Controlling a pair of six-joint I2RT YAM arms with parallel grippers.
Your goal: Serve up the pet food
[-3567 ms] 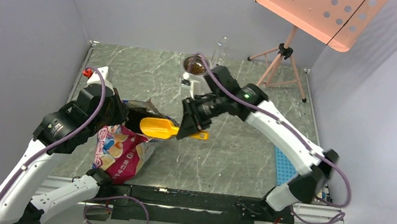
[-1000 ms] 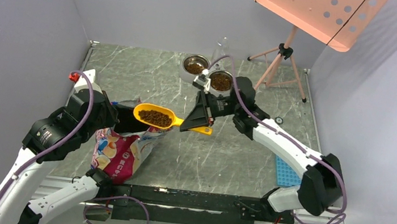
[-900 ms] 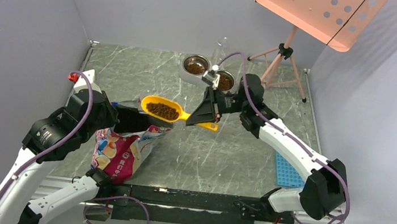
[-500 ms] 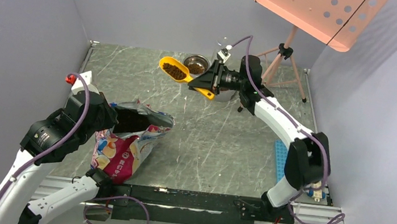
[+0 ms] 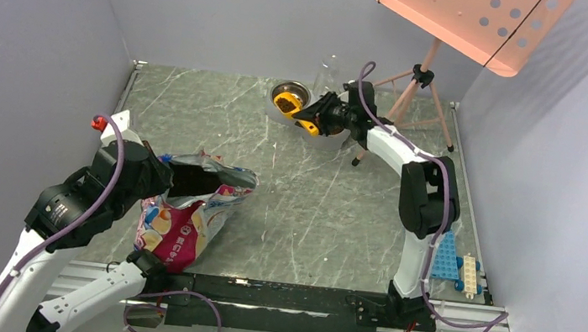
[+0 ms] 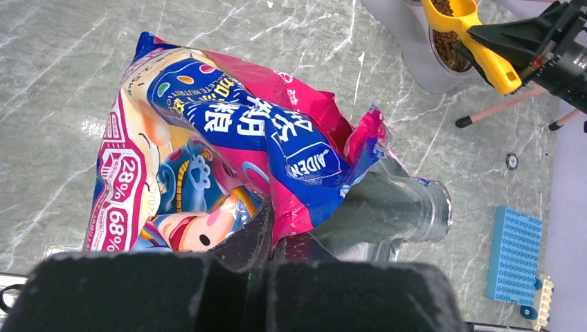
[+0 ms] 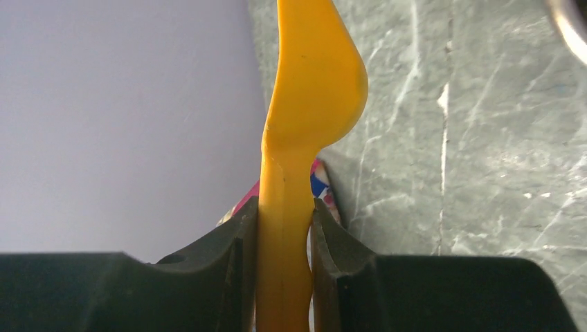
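Kibble (image 6: 444, 6): light, loose, spills easily; I carry it only by scoop (image 7: 304, 83), now over bowl (image 6: 407, 38). Right gripper (image 7: 284, 207) clamps scoop handle; left gripper (image 6: 266, 238) pinched shut on bag (image 6: 228, 138).

A high rear camera looks down over the whole grey marble tabletop (image 5: 310, 210). Both close wrist cameras share the yellow plastic scoop (image 6: 481, 48) and the pink-and-blue printed foil bag (image 6: 228, 138).

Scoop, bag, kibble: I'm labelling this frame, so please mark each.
yellow scoop (image 6: 493, 62), left wrist view, on its handle.
printed bag (image 6: 235, 131), left wrist view, on its blue front panel.
kibble (image 6: 447, 48), left wrist view, pile in the bowl (image 6: 405, 41).
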